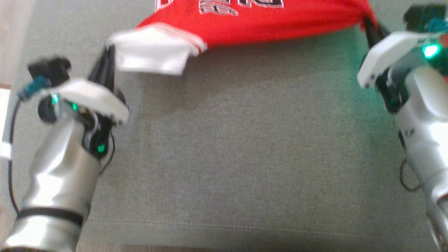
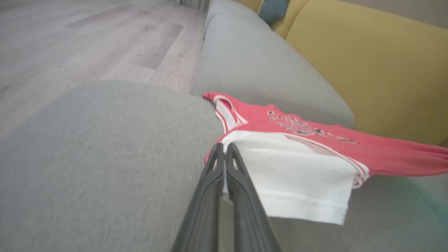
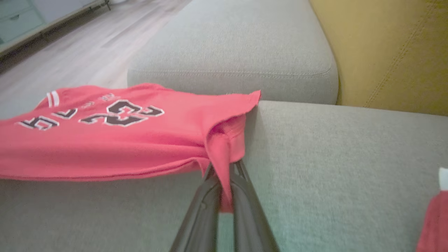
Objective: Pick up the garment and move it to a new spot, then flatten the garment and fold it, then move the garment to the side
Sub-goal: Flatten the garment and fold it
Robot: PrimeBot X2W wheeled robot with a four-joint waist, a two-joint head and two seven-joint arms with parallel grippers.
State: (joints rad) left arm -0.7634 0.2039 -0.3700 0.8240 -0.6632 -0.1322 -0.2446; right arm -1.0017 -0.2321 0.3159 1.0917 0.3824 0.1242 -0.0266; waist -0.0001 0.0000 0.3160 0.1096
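We see the garment, a red jersey with dark, white-edged lettering, stretched out over the far part of the grey seat cushion. Its near edge is raised off the cushion, with a soft shadow under it. The left gripper has its jaws pressed together on the jersey's corner at the cushion's left side, where a white panel hangs down from the red cloth just beside the fingers. The right gripper has its jaws clamped on a bunched red corner at the cushion's right side, and a fold of cloth droops between the two fingers. Between the two grips the fabric runs nearly taut across the cushion. Behind the cushion stands a yellow backrest, a second grey cushion lies just beside the first, and a pale wooden floor spreads in front of the cushion. Whether the jersey's far edge touches the cushion we cannot tell.
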